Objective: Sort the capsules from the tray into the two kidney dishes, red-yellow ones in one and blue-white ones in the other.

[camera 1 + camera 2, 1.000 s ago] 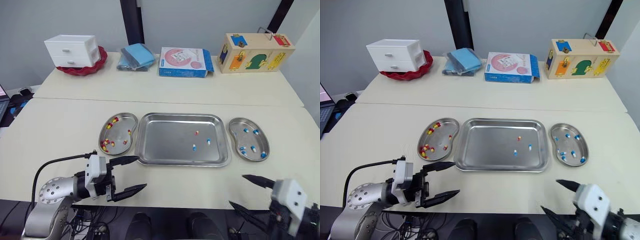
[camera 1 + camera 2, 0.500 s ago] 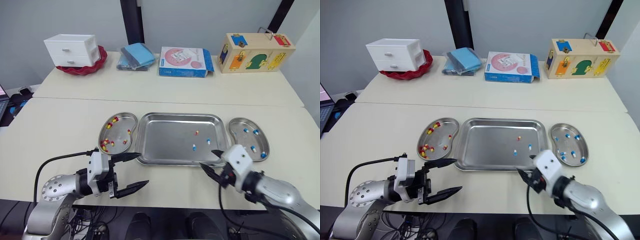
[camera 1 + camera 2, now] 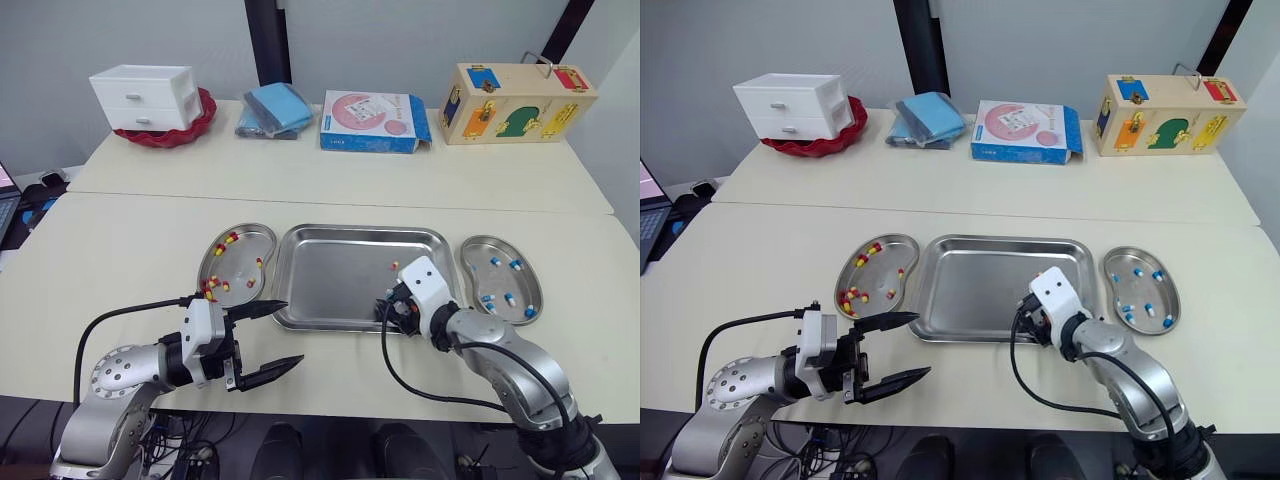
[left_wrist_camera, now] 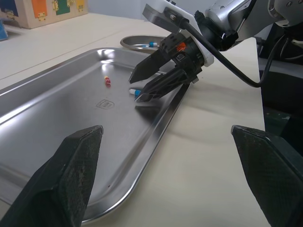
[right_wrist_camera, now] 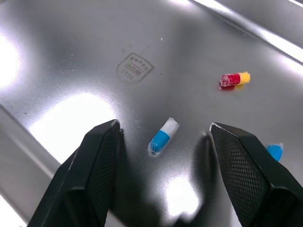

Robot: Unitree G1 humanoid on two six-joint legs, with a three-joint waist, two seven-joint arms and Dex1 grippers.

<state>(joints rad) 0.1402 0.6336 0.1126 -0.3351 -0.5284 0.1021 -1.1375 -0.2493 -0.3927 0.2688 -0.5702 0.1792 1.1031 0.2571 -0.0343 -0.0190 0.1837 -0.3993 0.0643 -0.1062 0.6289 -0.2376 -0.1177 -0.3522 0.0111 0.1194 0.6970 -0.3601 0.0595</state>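
My right gripper (image 3: 388,306) sits low in the tray (image 3: 330,290), fingers apart on either side of 1 blue-white capsule (image 5: 163,137); 1 red-yellow capsule (image 5: 235,79) lies near; my left gripper (image 3: 292,332) hangs spread wide above the counter (image 3: 120,260).

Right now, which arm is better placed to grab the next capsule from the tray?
Right. Its open right gripper is low over the tray with a blue-white capsule between its fingers; the left gripper hangs open outside the tray's near corner.
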